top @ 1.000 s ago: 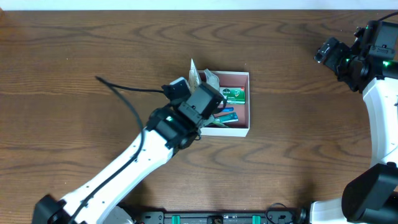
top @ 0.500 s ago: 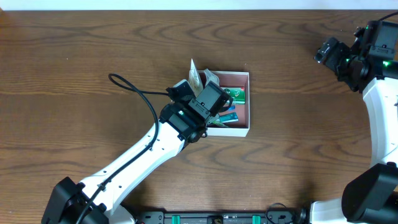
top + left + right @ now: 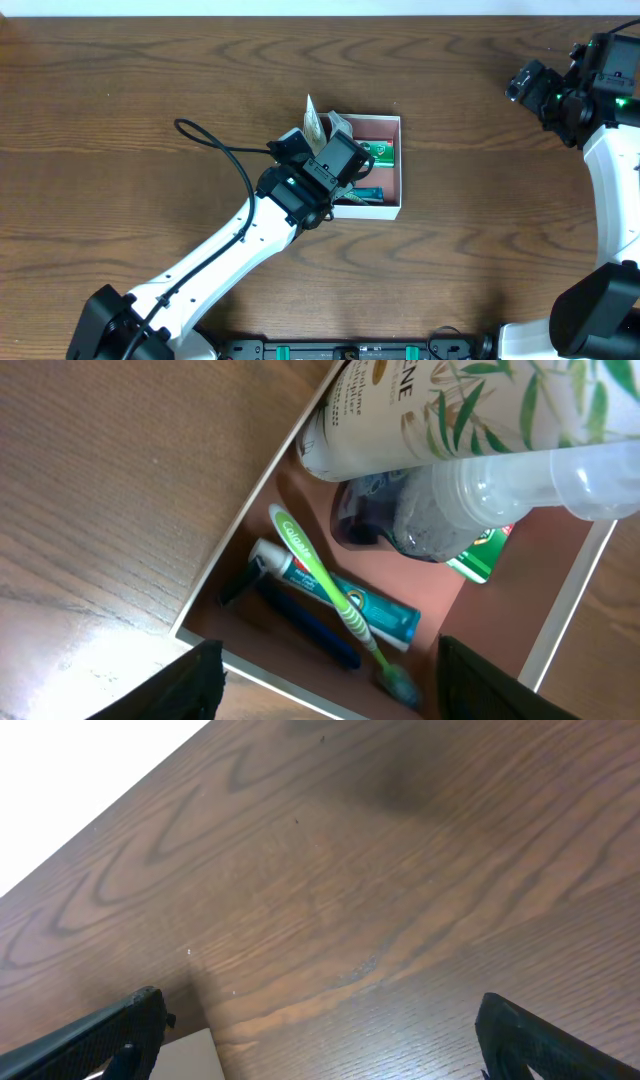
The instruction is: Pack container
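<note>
Overhead: the left gripper (image 3: 345, 178) hangs over the 8 o'clock side of the container (image 3: 375, 210), mid-table, while the right gripper (image 3: 527, 82) waits well apart toward 2 o'clock, leaving the left arm plainly nearer. Left wrist: jaws spread and empty directly above the box, where a green toothbrush (image 3: 335, 595) lies, long axis running 11 to 5 o'clock, across a toothpaste tube (image 3: 390, 622). Right wrist: jaws wide apart over bare table (image 3: 350, 870), holding nothing.

Dark wood-grain table (image 3: 120, 80) meets a white strip (image 3: 300, 6) behind.
</note>
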Controlling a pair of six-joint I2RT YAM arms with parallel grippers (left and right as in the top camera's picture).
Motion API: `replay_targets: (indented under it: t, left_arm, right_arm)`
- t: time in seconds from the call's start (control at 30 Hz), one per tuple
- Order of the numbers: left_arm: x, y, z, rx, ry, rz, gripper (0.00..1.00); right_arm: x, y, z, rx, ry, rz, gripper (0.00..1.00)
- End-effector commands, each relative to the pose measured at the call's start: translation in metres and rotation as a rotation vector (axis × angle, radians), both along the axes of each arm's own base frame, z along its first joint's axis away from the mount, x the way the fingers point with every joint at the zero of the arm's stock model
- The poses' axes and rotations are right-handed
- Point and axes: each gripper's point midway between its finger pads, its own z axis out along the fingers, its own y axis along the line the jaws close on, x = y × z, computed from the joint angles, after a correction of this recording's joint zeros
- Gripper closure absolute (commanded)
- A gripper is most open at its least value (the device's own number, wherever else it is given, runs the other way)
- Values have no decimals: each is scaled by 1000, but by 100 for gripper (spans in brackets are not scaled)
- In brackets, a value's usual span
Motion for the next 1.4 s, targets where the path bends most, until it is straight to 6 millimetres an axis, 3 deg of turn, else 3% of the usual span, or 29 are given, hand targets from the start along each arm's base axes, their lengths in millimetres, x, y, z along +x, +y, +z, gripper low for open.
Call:
replay_targets:
  t: [0.0, 0.17, 0.33, 0.43, 0.5, 0.6, 0.73, 0.87, 1.23, 1.37]
  left_arm:
    - [-2, 3, 23, -28, -56, -14, 32]
    - [-6, 14, 66, -31, -181, -86, 31]
    - [-20, 43, 116, 27, -330, -152, 26]
    - [-26, 69, 145, 177, -454, -245, 17]
    - [-31, 86, 162, 324, -518, -332, 0]
    - [-41, 113, 174, 547, -547, -441, 2]
    - [-53, 139, 176, 783, -508, -568, 2]
    - [-63, 148, 166, 822, -446, -614, 2]
    - [-66, 150, 160, 834, -415, -633, 2]
    - [-73, 137, 147, 760, -387, -715, 2]
  right_arm:
    - [1, -4, 12, -19, -28, -1, 1]
    - [1, -4, 12, -19, -28, -1, 1]
    - [1, -4, 12, -19, -28, -1, 1]
    - [1, -4, 12, -19, -28, -1, 1]
    - [1, -4, 12, -19, -28, -1, 1]
    - [1, -4, 12, -19, -28, -1, 1]
    - [1, -4, 12, -19, -28, -1, 1]
    - [1, -4, 12, -19, -28, -1, 1]
    - [1, -4, 12, -19, -28, -1, 1]
    - [1, -4, 12, -19, -28, -1, 1]
